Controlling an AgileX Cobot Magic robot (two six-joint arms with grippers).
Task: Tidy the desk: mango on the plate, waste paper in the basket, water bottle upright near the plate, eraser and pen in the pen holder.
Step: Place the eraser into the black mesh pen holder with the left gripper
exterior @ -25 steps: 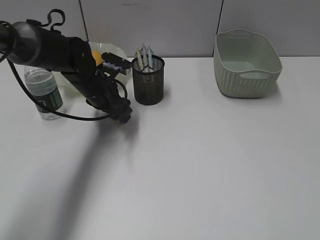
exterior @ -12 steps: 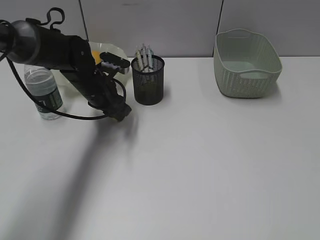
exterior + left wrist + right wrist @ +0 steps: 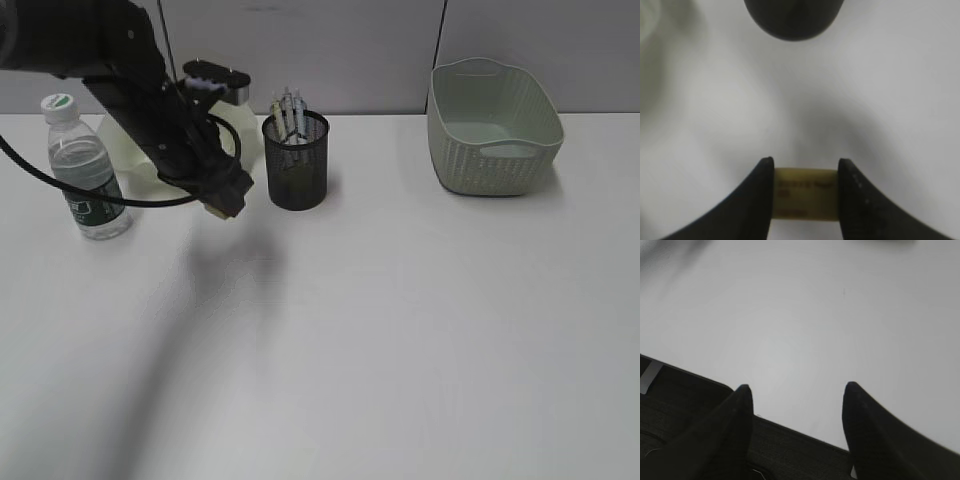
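We saw the left gripper (image 3: 806, 192) clamped on a small tan rectangular eraser (image 3: 806, 194) above the white desk (image 3: 400, 330); the right gripper (image 3: 796, 395) gaped, holding nothing.

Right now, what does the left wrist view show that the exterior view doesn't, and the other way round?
Only the left wrist view shows the dark print on the eraser, a tan block pinched between the left gripper fingers above the desk.

Only the exterior view shows the water bottle standing upright, the plate partly hidden behind the arm, the pens in the pen holder and the basket.

Both show the eraser, the white desk, the left gripper and the pen holder, which the wrist view catches only as a dark blurred shape at the top edge.
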